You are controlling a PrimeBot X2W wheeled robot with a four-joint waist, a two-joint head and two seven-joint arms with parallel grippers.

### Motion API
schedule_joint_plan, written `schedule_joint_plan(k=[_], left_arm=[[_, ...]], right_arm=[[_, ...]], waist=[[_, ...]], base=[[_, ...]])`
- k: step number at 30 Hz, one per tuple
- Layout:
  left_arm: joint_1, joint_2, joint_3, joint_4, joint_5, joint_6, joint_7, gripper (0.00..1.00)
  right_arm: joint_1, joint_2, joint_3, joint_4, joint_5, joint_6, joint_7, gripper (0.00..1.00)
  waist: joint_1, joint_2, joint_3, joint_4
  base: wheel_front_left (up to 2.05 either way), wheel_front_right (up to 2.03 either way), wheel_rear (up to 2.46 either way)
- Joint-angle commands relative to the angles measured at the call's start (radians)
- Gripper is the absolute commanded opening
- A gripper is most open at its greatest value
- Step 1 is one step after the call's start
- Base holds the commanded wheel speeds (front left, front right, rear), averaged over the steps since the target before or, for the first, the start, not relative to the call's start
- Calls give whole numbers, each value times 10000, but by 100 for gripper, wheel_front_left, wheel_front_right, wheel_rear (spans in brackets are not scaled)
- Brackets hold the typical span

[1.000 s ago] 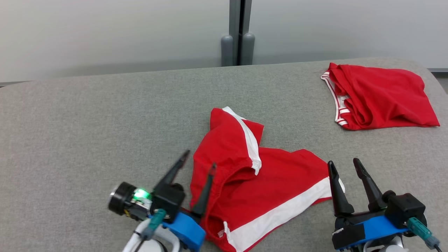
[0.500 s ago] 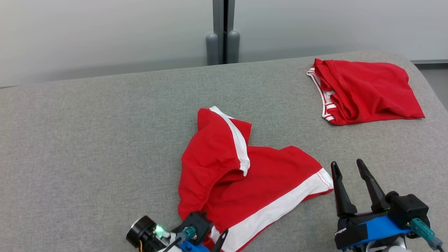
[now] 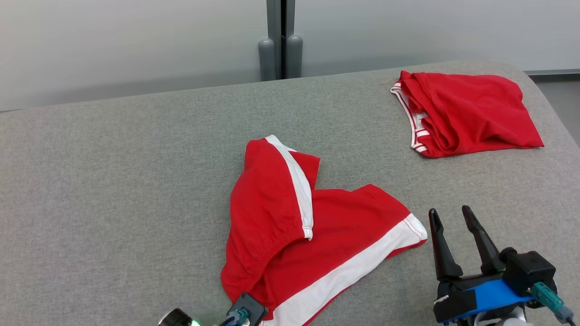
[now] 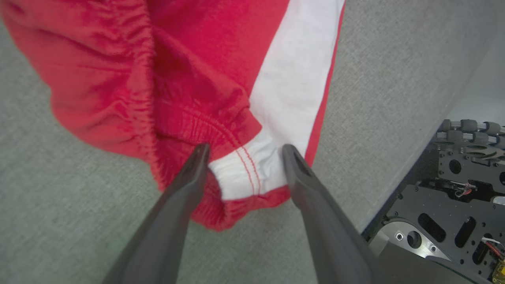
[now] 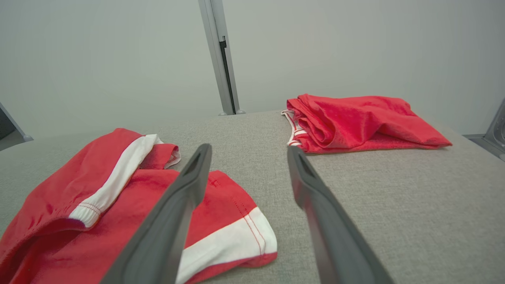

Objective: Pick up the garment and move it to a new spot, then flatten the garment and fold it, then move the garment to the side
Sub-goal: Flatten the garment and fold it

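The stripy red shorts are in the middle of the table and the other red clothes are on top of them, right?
No. The other red clothes are not on top of the shorts; they lie apart, at the far right of the table. The head view shows bare grey between them.

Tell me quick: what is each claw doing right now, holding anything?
Left gripper: open, tips either side of the shorts' waistband, gripping nothing.
Right gripper: open, empty, beside the shorts.
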Motion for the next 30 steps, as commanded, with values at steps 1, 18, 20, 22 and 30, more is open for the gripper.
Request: schedule_joint_plan(k=[1,18,20,22,30], left_arm=[[114,-24,96,152,-74,72,-112,36],[478,-165,1885,932,-885,1221,-3394,0],[575,-257,1922,1129,-1008,1147,-3682,0],[531,-436,2065,1207,-1076,1163,-4396,79],[205,-831,2595,1581,-1030,1361,-7170,100]], right_arm=[[10,-7,-40,14,-3,2,-52,100],[208,-9,-235,172,-170,2,-50,100],[190,-9,-216,232,-181,2,-51,100],[152,-9,-160,289,-162,2,-51,100],[201,-24,-218,387,-79,2,-51,100]], waist=[[0,-2,-5,8],[0,-2,-203,1011],[0,-2,-228,1094],[0,-2,-257,1147],[0,-2,-495,1292]], base=[[0,0,0],[0,0,0],[0,0,0],[0,0,0],[0,0,0]])
